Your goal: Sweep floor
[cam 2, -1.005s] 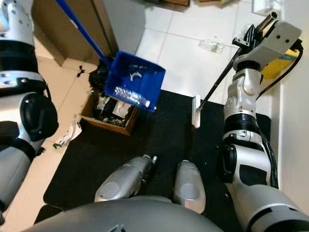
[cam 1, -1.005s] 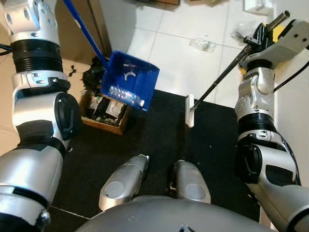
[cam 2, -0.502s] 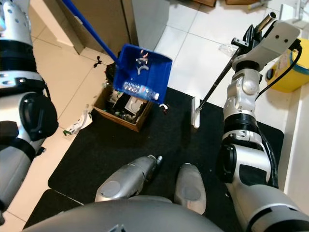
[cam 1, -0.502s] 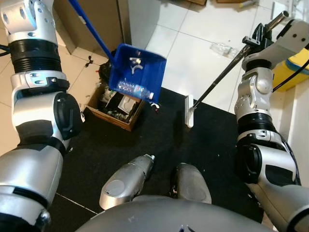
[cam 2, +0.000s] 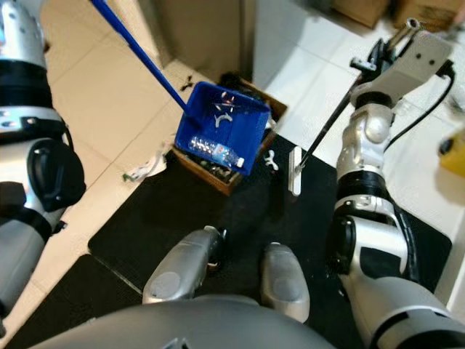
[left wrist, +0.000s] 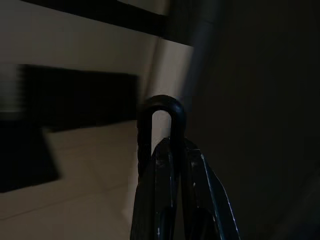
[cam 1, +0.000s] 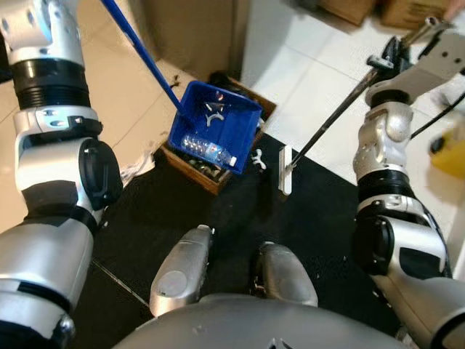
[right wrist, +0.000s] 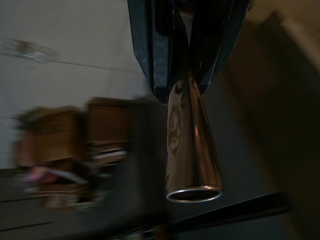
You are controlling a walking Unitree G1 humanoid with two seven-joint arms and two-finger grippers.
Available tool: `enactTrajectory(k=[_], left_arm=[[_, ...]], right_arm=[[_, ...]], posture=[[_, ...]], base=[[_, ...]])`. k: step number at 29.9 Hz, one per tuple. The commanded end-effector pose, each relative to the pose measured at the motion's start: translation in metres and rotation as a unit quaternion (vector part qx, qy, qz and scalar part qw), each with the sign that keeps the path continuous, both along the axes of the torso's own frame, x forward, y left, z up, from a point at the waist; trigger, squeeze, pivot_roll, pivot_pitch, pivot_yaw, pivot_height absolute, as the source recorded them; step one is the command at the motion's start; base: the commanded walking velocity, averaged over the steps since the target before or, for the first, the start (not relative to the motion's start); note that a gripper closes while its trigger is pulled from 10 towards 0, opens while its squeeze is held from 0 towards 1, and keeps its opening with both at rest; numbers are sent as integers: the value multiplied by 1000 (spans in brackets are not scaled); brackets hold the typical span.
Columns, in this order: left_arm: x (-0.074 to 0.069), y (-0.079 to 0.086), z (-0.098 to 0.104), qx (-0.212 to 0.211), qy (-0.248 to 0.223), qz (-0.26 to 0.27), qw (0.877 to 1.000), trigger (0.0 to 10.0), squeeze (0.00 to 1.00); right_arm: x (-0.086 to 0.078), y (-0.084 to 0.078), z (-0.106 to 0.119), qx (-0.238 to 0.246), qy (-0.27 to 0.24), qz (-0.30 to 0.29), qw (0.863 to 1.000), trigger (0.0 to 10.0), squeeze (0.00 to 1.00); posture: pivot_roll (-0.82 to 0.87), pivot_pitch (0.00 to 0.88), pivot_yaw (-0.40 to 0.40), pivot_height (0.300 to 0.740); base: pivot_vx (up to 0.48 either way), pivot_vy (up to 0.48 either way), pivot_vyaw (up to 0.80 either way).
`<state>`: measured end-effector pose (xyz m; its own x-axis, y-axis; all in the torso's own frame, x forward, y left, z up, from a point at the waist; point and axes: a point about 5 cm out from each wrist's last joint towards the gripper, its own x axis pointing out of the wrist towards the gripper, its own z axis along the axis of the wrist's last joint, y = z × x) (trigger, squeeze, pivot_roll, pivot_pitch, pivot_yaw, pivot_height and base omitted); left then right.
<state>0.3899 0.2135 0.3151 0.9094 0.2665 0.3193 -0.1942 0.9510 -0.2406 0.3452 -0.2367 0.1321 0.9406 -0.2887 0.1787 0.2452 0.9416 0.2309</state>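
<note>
Right gripper [right wrist: 182, 75]: black fingers [right wrist: 150, 55] pressed together around the shiny metal broom handle [right wrist: 187, 145], whose open tube end juts past the fingertips in the right wrist view. In the head views the handle runs as a dark rod [cam 1: 330, 116] down and toward the robot's left to the white broom head [cam 1: 285, 169], which sits on the black mat [cam 1: 218, 211] just ahead of the robot's feet.

Left gripper [left wrist: 170, 165]: fingers close together around a dark looped end [left wrist: 161, 107] (presumably the dustpan handle's top; the wrist picture is too dark to be sure). The blue dustpan handle [cam 1: 142, 54] slants down from the upper left to the blue dustpan [cam 1: 216, 125].

Dustpan: raised off the floor, tilted, hanging over the brown cardboard box [cam 2: 232, 174]. Inside it lie a clear plastic bottle [cam 1: 209, 149] near the lower lip and a few small white scraps [cam 1: 213, 109].

Box: holds mixed rubbish; stands at the far left edge of the mat, touching or overlapping that edge.

Loose items: a white scrap [cam 1: 258, 160] on the mat between box and broom head; crumpled paper [cam 2: 145, 169] on the beige tiles just off the mat's left edge.

Open room: beige tile floor [cam 2: 109, 94] to the left of the mat, white tiles [cam 1: 320, 73] beyond it. Further boxes [cam 1: 363, 9] lie along the far edge, blurred.
</note>
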Motion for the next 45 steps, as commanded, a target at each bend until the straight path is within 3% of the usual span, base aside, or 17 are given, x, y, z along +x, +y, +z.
enactTrajectory(k=[1,8,13,27,45], left_arm=[[-4,2,15,8,-28,5,1000,10000,0],[-4,1,14,8,-26,4,1000,10000,0],[-4,1,13,7,-25,3,1000,10000,0],[-4,-2,11,5,-23,0,1000,10000,0],[-2,-2,9,15,-18,2,1000,10000,0]], right_arm=[[2,0,9,-3,-21,-1,1000,10000,0],[2,0,7,-3,-15,-5,1000,10000,0],[2,-2,4,8,-5,-11,1000,10000,0],[2,-3,4,11,-5,-15,1000,10000,0],[3,-5,5,10,-5,-26,1000,10000,0]], posture=[[109,7,-1,740],[108,8,-1,740],[107,9,-2,740],[105,9,-3,740],[105,4,0,740]], base=[[0,0,788],[0,0,775],[0,0,0],[0,0,-705],[0,0,-228]])
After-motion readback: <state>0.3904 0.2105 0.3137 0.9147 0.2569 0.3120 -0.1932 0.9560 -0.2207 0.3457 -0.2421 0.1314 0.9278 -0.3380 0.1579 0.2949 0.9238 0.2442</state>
